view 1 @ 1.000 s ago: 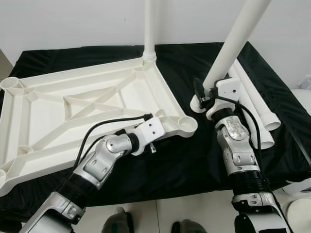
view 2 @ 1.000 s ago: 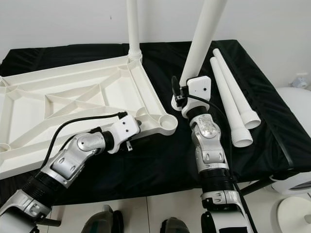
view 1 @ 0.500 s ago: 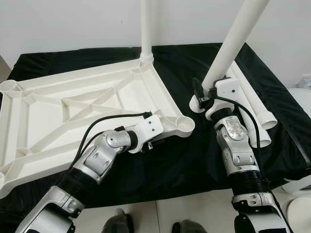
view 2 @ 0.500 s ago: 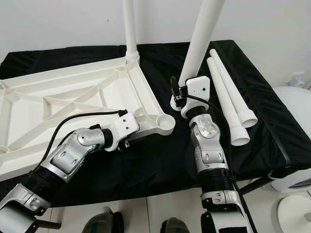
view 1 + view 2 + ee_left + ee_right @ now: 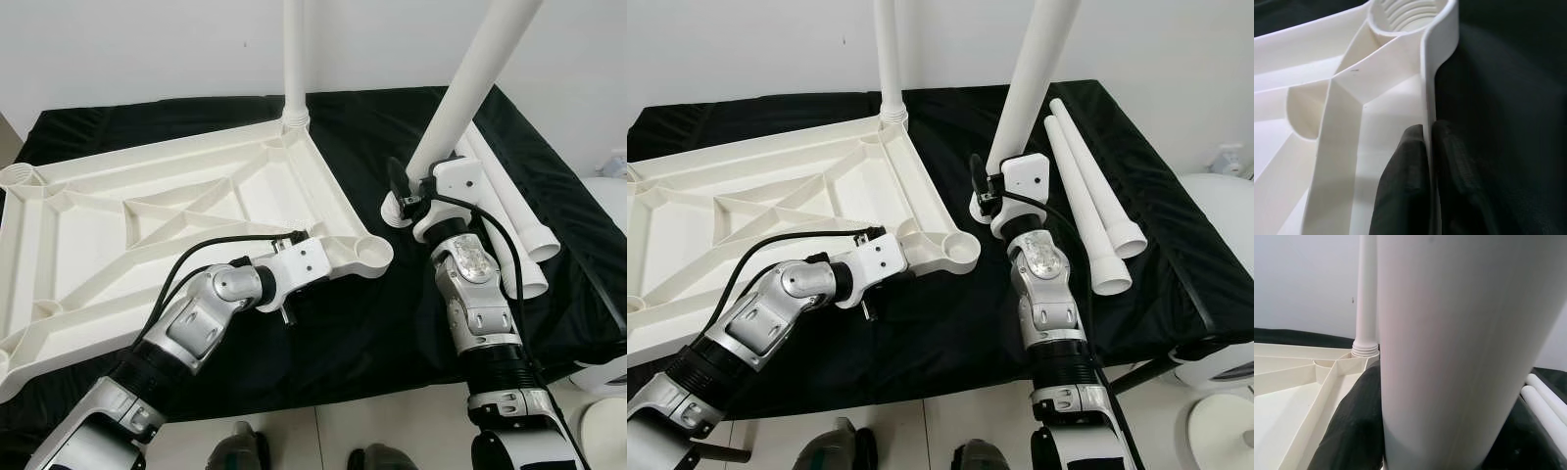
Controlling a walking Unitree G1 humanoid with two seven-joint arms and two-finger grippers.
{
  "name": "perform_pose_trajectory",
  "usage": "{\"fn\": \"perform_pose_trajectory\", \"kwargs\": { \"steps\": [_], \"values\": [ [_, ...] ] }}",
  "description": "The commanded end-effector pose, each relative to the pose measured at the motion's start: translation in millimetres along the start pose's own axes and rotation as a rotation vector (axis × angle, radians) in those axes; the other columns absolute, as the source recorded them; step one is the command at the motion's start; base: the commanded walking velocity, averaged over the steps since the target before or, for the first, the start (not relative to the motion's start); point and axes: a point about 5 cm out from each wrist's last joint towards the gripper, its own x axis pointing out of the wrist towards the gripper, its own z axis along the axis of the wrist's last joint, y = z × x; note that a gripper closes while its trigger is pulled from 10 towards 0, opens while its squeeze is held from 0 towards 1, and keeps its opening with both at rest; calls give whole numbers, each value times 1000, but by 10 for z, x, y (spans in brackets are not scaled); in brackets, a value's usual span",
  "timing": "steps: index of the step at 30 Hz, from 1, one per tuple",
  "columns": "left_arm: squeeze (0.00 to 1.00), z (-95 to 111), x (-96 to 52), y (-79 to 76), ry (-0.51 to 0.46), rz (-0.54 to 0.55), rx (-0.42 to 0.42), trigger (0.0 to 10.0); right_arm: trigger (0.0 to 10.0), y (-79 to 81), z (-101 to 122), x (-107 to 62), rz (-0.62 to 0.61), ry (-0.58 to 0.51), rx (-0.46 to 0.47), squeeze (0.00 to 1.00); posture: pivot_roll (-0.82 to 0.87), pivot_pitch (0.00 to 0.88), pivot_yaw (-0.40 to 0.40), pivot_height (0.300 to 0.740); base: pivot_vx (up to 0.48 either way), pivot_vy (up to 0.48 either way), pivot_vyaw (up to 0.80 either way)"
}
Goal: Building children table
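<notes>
Left jaws: my left gripper [image 5: 1429, 161] is pinching the thin outer rim of the white tabletop [image 5: 147, 211] between both black fingers [image 5: 1405, 191], closed on it, just short of the near corner socket [image 5: 364, 253].
Right jaws: my right gripper [image 5: 400, 196] is clamping the lower end of a white table leg [image 5: 470, 83], holding it upright and leaning slightly, apart from the corner socket.
Tabletop: it is lying upside down on the bench [image 5: 411, 127], ribs facing up, over the black cloth [image 5: 392, 323].
Fitted leg: one leg [image 5: 294, 54] is standing upright in the far corner socket.
Spare legs: two more legs [image 5: 1092, 211] are lying side by side on the cloth beside my right arm.
</notes>
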Motion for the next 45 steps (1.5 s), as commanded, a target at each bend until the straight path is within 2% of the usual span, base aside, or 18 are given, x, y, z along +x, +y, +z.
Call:
{"fn": "perform_pose_trajectory", "kwargs": {
  "steps": [1, 7, 8, 9, 16, 19, 22, 26, 31, 45],
  "values": [
    [0, -175, 33, -114, 66, -45, -40, 0, 10000, 19, 42, -5, 10, -23, 3, 0, -5, 29, 50, 740, 0, 0, 0],
    [0, -190, 13, -84, 79, -53, -35, 0, 10000, 59, 48, -22, 57, -16, 43, 0, -10, 24, 47, 740, 0, 0, 0],
    [0, -191, 10, -81, 83, -55, -18, 8235, 10000, 56, 47, -25, 61, -13, 47, 0, -10, 24, 43, 740, 0, 0, 0],
    [0, -197, 7, -73, 90, -55, 4, 10000, 10000, 47, 35, -30, 66, 4, 68, 0, -11, 23, 42, 740, 0, 0, 0],
    [0, -210, 9, -26, 99, -38, 13, 10000, 10000, 40, 23, -36, 89, 72, 70, 0, -12, 17, 39, 740, 0, 0, 0],
    [0, -196, 24, -7, 97, -29, 25, 10000, 10000, 76, 72, -37, 132, 91, 2, 0, -19, 15, 34, 740, 0, 0, 0],
    [0, -192, 29, -4, 97, -28, 29, 10000, 10000, 81, 84, -38, 139, 93, -18, 0, -19, 15, 34, 740, 0, 0, 0],
    [0, -189, 37, 14, 97, -23, 33, 10000, 10000, 126, 184, -22, 199, 101, 10, 0, -21, 22, 30, 740, 0, 0, 0],
    [0, -183, 37, 45, 96, -12, 40, 10000, 10000, 175, 207, -39, 242, 121, 43, 0, -20, 25, 29, 740, 0, 0, 0],
    [0, -158, 38, 115, 92, 11, 52, 10000, 10000, 249, 89, -137, 278, 244, 67, 0, -16, 43, 18, 740, 0, 0, 0]
  ]
}}
